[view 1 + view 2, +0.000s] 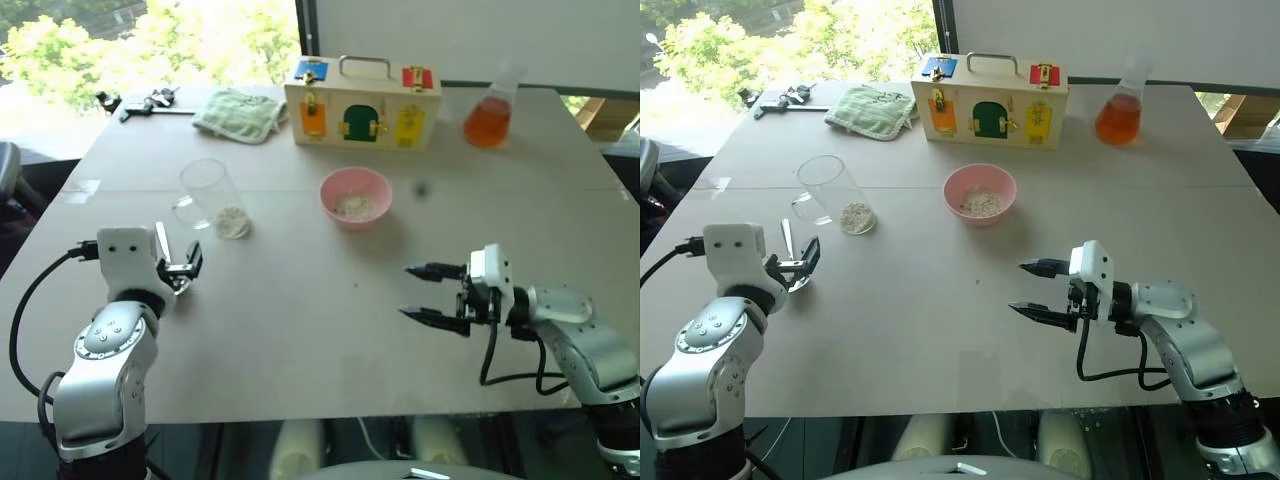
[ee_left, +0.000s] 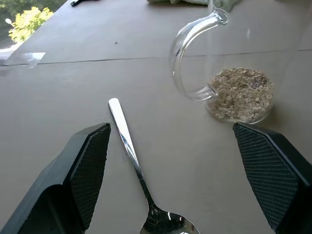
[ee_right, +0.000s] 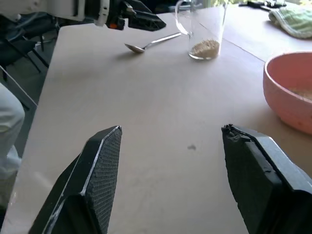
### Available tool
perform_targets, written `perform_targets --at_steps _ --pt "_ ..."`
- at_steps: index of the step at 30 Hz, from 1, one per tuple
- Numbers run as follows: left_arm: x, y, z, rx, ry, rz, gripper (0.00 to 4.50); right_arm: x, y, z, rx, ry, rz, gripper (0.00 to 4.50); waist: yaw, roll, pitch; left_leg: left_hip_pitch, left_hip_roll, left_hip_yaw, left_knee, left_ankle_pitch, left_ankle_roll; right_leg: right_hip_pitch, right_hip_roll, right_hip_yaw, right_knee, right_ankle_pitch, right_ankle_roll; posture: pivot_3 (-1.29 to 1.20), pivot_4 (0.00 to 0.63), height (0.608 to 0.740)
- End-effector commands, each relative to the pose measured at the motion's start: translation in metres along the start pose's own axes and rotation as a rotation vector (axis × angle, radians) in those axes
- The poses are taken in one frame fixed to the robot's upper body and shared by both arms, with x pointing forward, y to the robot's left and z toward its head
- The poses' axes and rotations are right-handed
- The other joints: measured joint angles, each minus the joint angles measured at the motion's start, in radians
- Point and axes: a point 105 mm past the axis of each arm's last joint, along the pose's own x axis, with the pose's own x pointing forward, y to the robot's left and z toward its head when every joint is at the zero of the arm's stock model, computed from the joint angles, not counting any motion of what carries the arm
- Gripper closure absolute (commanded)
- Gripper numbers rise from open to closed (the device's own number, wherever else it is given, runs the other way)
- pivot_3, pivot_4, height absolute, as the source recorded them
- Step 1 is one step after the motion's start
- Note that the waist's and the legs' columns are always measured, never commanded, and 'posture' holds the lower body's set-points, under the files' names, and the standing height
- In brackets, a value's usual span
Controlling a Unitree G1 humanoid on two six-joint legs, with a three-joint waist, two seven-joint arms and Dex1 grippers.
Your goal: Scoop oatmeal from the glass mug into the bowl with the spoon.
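The glass mug (image 1: 213, 195) stands upright left of centre, with a small heap of oatmeal (image 1: 231, 222) in its bottom. To its right sits the pink bowl (image 1: 355, 196), with some oat flakes inside. The spoon (image 2: 130, 148) lies flat on the table close to the mug's handle side. My left gripper (image 1: 186, 268) hovers open over the spoon's near end without touching it. My right gripper (image 1: 430, 292) is open and empty, pointing left, nearer than the bowl and to its right. In the right wrist view, the spoon (image 3: 152, 42) and mug (image 3: 204, 30) lie ahead.
A wooden lock box (image 1: 362, 103) with coloured doors stands at the back. A flask of orange liquid (image 1: 489, 118) is to its right and a green cloth (image 1: 240, 112) to its left. Small tools (image 1: 150, 102) lie at the far left corner.
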Motion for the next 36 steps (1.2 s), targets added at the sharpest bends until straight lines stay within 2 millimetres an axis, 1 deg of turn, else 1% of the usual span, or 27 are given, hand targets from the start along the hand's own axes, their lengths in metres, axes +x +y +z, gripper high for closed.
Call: perform_targets --at_steps 1,3,8,12,17,19,20,24,25,28,29,33,35,36 --pt "0.005 0.009 -0.007 -0.024 0.054 0.047 0.28 0.008 0.005 0.028 -0.034 -0.055 0.041 1.18 0.002 -0.001 0.001 0.0 0.0 0.0 0.0 0.0 0.0 0.0 0.0 0.0 0.0 0.0 0.0 0.0 0.15 0.74" --pt "0.009 0.009 -0.012 -0.081 0.077 0.069 0.28 0.011 0.007 0.037 -0.045 -0.067 0.048 1.18 0.002 -0.002 0.001 0.0 0.0 -0.001 0.0 0.0 0.0 0.0 0.0 -0.001 0.0 0.0 0.0 0.0 0.15 0.74" --pt "0.016 0.011 -0.021 -0.198 0.111 0.102 0.28 0.011 0.009 0.045 -0.049 -0.063 0.042 1.18 0.001 -0.005 0.003 -0.001 0.0 -0.002 0.0 0.0 0.0 0.0 -0.001 -0.002 0.0 0.0 0.0 0.0 0.15 0.74" --pt "0.02 0.02 -0.033 -0.248 0.14 0.135 0.28 0.009 0.009 0.041 -0.048 -0.055 0.028 1.18 0.001 -0.005 0.003 -0.001 0.0 -0.001 0.0 0.0 -0.001 0.0 -0.001 -0.002 0.0 0.0 0.0 0.0 0.15 0.74" --pt "0.021 0.026 -0.054 -0.356 0.19 0.163 0.28 0.005 0.008 0.035 -0.047 -0.043 0.012 1.18 -0.001 -0.005 0.003 0.0 0.0 -0.001 0.0 0.0 -0.001 0.0 -0.001 -0.001 0.001 0.0 0.0 0.0 0.15 0.74" --pt "0.019 0.029 -0.058 -0.349 0.202 0.17 0.81 0.004 0.008 0.033 -0.048 -0.041 0.008 1.18 -0.002 -0.005 0.002 0.001 0.0 -0.001 0.0 0.001 -0.001 0.0 -0.001 -0.001 0.002 0.0 0.0 0.0 0.15 0.74" --pt "0.018 0.031 -0.059 -0.34 0.209 0.177 0.96 0.004 0.008 0.033 -0.048 -0.041 0.007 1.18 -0.002 -0.005 0.002 0.001 0.0 -0.001 0.0 0.001 -0.001 0.0 -0.001 -0.001 0.002 0.0 0.0 0.0 0.15 0.74" --pt "0.015 0.035 -0.064 -0.336 0.236 0.184 2.68 0.005 0.009 0.033 -0.048 -0.045 0.009 1.18 -0.001 -0.005 0.002 0.001 0.0 -0.001 0.0 0.001 -0.001 0.0 -0.001 -0.001 0.002 0.0 0.0 0.0 0.15 0.74" --pt "0.015 0.035 -0.065 -0.333 0.242 0.182 3.02 0.006 0.009 0.033 -0.048 -0.047 0.01 1.18 -0.001 -0.005 0.002 0.001 0.0 -0.001 0.0 0.001 -0.001 0.0 -0.001 -0.001 0.002 0.0 0.0 0.0 0.15 0.74" --pt "0.01 0.039 -0.069 -0.309 0.266 0.192 4.34 0.008 0.007 0.035 -0.051 -0.053 0.013 1.18 -0.001 -0.005 0.002 0.001 0.0 -0.001 0.0 0.001 -0.001 0.0 -0.001 -0.001 0.002 0.0 0.0 0.0 0.15 0.74" --pt "0.008 0.04 -0.07 -0.3 0.271 0.194 4.44 0.009 0.007 0.036 -0.051 -0.055 0.013 1.18 -0.001 -0.004 0.002 0.001 0.0 -0.001 0.0 0.001 -0.001 0.0 -0.001 -0.001 0.002 0.0 0.0 0.0 0.15 0.74" --pt "-0.004 0.05 -0.075 -0.263 0.268 0.217 4.44 0.01 0.006 0.037 -0.053 -0.057 0.018 1.18 -0.009 -0.003 0.001 0.001 0.0 0.0 0.0 0.001 -0.001 0.0 -0.001 0.0 0.002 0.0 0.0 0.0 0.15 0.74" --pt "-0.008 0.055 -0.074 -0.245 0.243 0.226 4.44 0.011 0.006 0.037 -0.053 -0.057 0.02 1.18 -0.013 -0.003 0.001 0.001 0.0 0.0 0.0 0.001 -0.001 0.0 -0.001 0.001 0.002 0.0 0.0 0.0 0.15 0.74" --pt "-0.01 0.055 -0.067 -0.237 0.187 0.208 4.44 0.011 0.006 0.037 -0.053 -0.058 0.021 1.18 -0.015 -0.003 0.001 0.001 0.0 0.0 0.0 0.001 -0.001 0.0 -0.001 0.001 0.002 0.0 0.0 0.0 0.15 0.74"
